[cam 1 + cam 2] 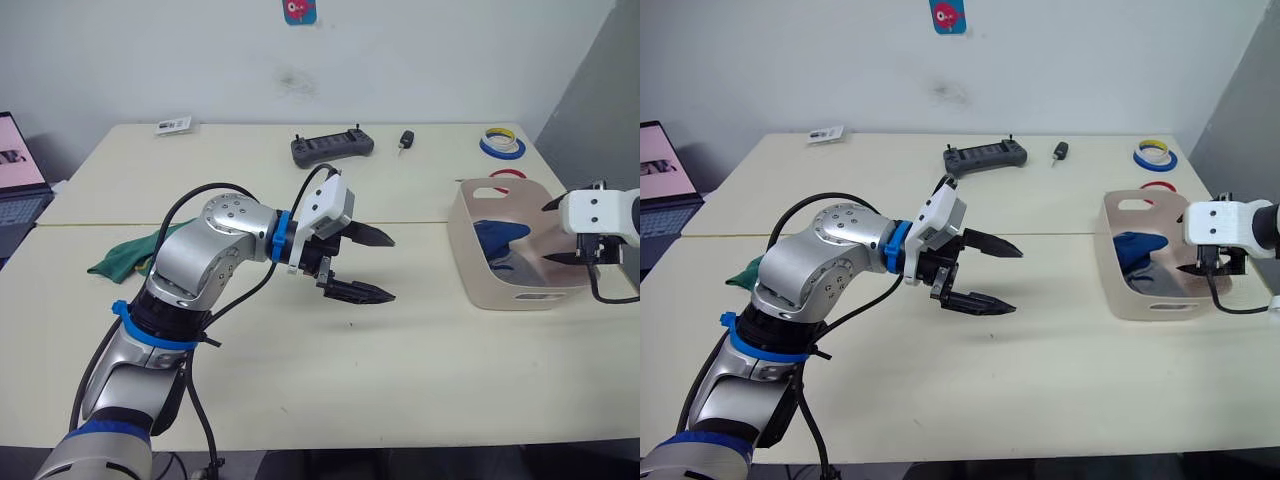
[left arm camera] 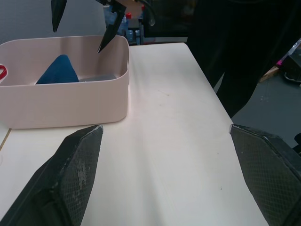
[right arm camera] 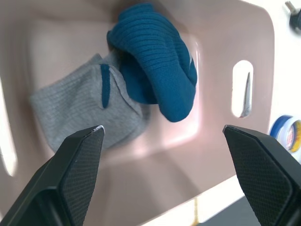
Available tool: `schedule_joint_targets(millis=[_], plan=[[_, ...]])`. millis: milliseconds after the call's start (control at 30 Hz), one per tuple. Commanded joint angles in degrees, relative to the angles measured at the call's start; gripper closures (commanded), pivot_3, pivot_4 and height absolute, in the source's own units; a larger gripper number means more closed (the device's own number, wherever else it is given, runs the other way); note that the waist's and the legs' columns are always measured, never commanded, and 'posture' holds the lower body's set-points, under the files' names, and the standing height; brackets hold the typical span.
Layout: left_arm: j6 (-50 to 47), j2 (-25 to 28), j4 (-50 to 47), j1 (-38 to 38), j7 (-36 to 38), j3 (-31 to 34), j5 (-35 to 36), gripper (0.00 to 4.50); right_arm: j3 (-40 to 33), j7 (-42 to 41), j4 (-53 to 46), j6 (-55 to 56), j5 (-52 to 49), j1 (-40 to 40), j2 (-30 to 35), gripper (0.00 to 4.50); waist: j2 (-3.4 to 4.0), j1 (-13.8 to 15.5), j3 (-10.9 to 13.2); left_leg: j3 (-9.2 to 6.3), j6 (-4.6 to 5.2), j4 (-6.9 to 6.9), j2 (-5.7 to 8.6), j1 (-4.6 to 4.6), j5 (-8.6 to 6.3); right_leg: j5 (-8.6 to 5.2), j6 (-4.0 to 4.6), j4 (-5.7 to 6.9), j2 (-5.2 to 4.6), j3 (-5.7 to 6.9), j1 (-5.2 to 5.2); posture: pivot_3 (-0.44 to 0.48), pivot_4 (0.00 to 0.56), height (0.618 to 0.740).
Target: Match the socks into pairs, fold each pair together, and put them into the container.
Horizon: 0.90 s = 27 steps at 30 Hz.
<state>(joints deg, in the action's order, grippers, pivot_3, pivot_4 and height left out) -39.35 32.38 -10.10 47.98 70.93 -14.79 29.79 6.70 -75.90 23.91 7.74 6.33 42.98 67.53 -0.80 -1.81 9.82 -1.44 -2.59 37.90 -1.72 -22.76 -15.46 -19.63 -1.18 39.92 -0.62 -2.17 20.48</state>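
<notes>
Start at your far left: the green socks (image 1: 128, 255) lie crumpled on the table (image 1: 400, 340) behind the left arm's elbow, partly hidden by it, so you cannot tell whether both are there or whether they are folded. They look like the pair not yet put away, which is likely why they sit apart from everything else.

Your left end effector (image 1: 372, 265) hangs above the bare middle of the table with its fingers spread wide and nothing between them. It points toward the container, away from the green socks, so reaching them would call for a swing back to your left.

Further back, a dark controller (image 1: 332, 148) and a small key fob (image 1: 405, 141) rest near the wall, clear of the work.

On your right, the pink container (image 1: 470, 262) sits near the table's edge. Inside it a blue sock bundle (image 3: 155, 70) lies against a grey sock bundle (image 3: 84, 110), touching. Your right end effector (image 3: 164, 155) is poised directly over that tub, fingers apart and empty, a posture that fits a drop just made.
</notes>
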Motion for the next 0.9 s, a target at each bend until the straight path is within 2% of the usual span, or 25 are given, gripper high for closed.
schedule_joint_targets(millis=[33,233,367,667,700,900], plan=[[0.96,-0.16,-0.52,0.85,0.31,0.6,0.01,0.0,-3.47,3.13,-1.09,-5.79,-2.08,3.05,-1.43,0.14,0.01,-0.15,0.0,0.02,0.0,0.0,0.0,0.01,0.0,0.0,0.0,0.02,0.0,-0.04,0.01,0.0,0.15,0.74],[0.88,-0.28,-0.53,1.07,0.25,0.72,0.03,0.0,-4.56,9.0,-1.08,-10.61,-1.9,2.96,-5.36,0.14,0.01,0.07,0.0,0.03,-0.01,0.01,0.01,-0.01,0.0,0.0,0.0,0.02,0.0,-0.03,0.01,0.0,0.15,0.74],[0.49,-0.23,-1.17,0.86,-0.03,0.97,0.38,0.0,-5.74,11.94,-1.48,-15.93,-3.03,3.15,-7.82,1.03,0.01,0.11,0.0,0.01,-0.01,0.01,0.03,-0.03,0.0,0.0,0.0,0.02,-0.01,-0.01,0.03,0.0,0.15,0.74],[0.4,-1.01,-1.16,0.96,-0.51,0.71,0.27,0.0,-4.01,16.29,0.39,-20.92,-2.39,-0.26,-13.06,4.29,0.01,0.06,0.0,0.02,-0.01,0.02,0.02,-0.03,0.01,0.0,0.0,0.02,0.0,-0.02,0.02,0.0,0.15,0.74],[0.46,-1.04,-1.14,0.93,-0.52,0.66,0.16,0.0,-3.52,15.89,0.51,-21.32,-2.19,-1.04,-13.25,4.48,0.01,0.08,0.0,0.02,-0.01,0.02,0.02,-0.03,0.01,0.0,0.0,0.02,0.0,-0.02,0.03,0.0,0.15,0.74],[0.77,-0.6,-1.02,0.52,-0.58,0.69,-0.48,0.0,-1.3,14.4,0.25,-22.73,-0.45,-3.83,-12.77,4.48,0.01,0.08,0.0,0.01,-0.01,0.02,0.03,-0.04,0.0,0.0,0.0,0.02,0.0,-0.01,0.02,0.0,0.15,0.74]])
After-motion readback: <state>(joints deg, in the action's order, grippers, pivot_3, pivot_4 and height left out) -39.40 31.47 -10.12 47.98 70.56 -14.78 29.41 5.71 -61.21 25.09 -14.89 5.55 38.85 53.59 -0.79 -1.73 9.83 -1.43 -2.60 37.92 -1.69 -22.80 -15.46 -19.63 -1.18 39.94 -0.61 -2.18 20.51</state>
